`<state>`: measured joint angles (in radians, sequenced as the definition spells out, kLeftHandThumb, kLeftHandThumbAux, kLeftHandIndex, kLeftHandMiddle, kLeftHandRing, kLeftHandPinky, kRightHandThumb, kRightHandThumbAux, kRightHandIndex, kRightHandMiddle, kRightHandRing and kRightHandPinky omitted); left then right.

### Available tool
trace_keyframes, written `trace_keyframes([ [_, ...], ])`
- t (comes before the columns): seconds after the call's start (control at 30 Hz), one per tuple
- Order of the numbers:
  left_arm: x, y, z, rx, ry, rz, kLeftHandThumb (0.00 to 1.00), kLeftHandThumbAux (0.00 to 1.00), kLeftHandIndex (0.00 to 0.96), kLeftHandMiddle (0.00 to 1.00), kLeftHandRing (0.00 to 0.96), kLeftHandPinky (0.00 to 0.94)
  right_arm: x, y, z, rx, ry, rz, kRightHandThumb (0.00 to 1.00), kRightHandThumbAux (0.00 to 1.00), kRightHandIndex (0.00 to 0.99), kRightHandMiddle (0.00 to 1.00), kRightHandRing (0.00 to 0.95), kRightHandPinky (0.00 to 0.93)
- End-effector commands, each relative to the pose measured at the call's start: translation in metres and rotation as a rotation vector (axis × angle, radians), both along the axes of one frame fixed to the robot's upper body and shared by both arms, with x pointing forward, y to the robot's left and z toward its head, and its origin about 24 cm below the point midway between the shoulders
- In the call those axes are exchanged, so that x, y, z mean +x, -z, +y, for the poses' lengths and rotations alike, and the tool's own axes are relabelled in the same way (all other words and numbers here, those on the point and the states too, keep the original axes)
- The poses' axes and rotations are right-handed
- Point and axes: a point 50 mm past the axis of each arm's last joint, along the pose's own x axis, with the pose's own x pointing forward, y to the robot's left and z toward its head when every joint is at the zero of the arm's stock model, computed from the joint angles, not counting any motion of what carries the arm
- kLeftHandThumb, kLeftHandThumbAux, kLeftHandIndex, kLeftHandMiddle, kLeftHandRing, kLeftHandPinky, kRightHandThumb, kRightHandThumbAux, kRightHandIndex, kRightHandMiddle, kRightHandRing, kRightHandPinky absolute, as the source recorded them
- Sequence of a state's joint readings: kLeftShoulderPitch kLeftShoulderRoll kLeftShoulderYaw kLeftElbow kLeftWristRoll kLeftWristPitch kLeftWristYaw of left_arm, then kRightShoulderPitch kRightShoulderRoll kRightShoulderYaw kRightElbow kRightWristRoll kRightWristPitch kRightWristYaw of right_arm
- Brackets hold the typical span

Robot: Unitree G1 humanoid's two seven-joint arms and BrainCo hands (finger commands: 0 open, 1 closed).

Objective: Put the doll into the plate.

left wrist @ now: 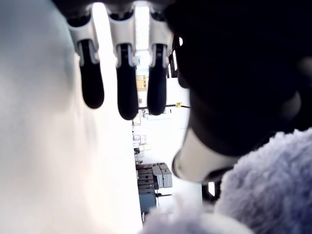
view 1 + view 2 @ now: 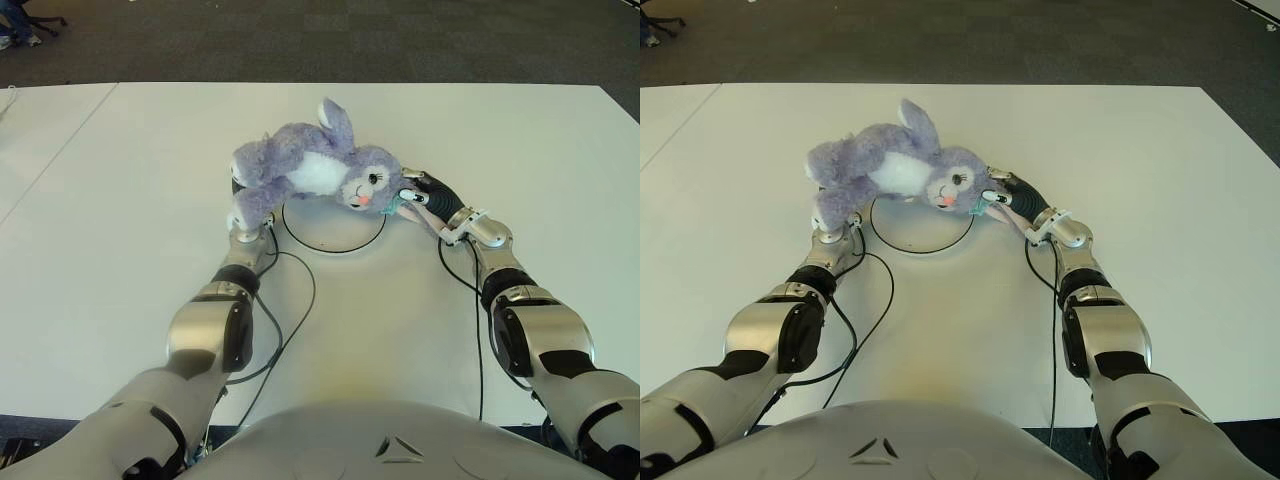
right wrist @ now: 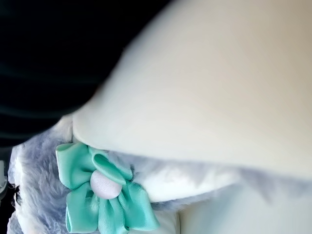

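The doll (image 2: 310, 170) is a purple plush bunny with a white belly and a teal bow (image 3: 102, 195). It lies between my two hands over the far rim of the plate (image 2: 340, 249), a white disc with a dark edge. My left hand (image 2: 245, 232) is under the doll's hind leg. In the left wrist view its fingers (image 1: 127, 92) are straight, and purple fur lies beside the thumb. My right hand (image 2: 428, 198) is at the doll's head, open beside the pink-lined ear.
The white table (image 2: 120, 200) spreads wide on both sides and ends at dark carpet (image 2: 300, 40) beyond. Black cables (image 2: 290, 320) loop from both wrists over the table in front of the plate. A seam (image 2: 60, 140) runs across the far left.
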<state>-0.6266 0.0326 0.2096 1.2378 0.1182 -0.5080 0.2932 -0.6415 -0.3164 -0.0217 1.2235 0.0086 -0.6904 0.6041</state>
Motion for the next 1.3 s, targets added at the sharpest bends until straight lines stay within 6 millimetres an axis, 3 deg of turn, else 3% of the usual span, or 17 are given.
trace_keyframes([
  [0.03, -0.072, 0.083, -0.009, -0.025, -0.006, 0.408, 0.223, 0.915, 0.244, 0.344, 0.375, 0.401, -0.001, 0.009, -0.001, -0.017, 0.008, 0.075, 0.058, 0.429, 0.0, 0.021, 0.053, 0.126],
  [0.43, -0.071, 0.083, -0.009, -0.031, -0.002, 0.419, 0.269, 0.91, 0.241, 0.357, 0.376, 0.364, 0.007, 0.001, -0.005, -0.014, 0.018, 0.097, 0.027, 0.428, 0.0, 0.043, 0.076, 0.143],
  [0.53, -0.071, 0.084, -0.008, -0.034, -0.005, 0.421, 0.272, 0.912, 0.243, 0.356, 0.375, 0.383, 0.018, -0.026, -0.007, 0.026, -0.016, 0.021, 0.002, 0.418, 0.0, 0.056, 0.083, 0.128],
  [1.03, -0.072, 0.083, -0.008, -0.003, -0.009, 0.409, 0.262, 0.901, 0.243, 0.36, 0.388, 0.401, 0.032, -0.09, -0.007, 0.077, -0.106, -0.211, 0.0, 0.351, 0.002, 0.051, 0.055, 0.077],
  [1.1, -0.072, 0.083, -0.008, -0.001, -0.01, 0.41, 0.265, 0.903, 0.239, 0.361, 0.385, 0.369, 0.03, -0.095, -0.007, 0.076, -0.137, -0.231, 0.0, 0.335, 0.001, 0.043, 0.043, 0.066],
  [1.3, -0.072, 0.083, -0.008, -0.002, -0.01, 0.411, 0.281, 0.908, 0.253, 0.356, 0.38, 0.405, 0.023, -0.096, -0.004, 0.072, -0.19, -0.241, 0.0, 0.287, 0.003, 0.024, 0.02, 0.052],
])
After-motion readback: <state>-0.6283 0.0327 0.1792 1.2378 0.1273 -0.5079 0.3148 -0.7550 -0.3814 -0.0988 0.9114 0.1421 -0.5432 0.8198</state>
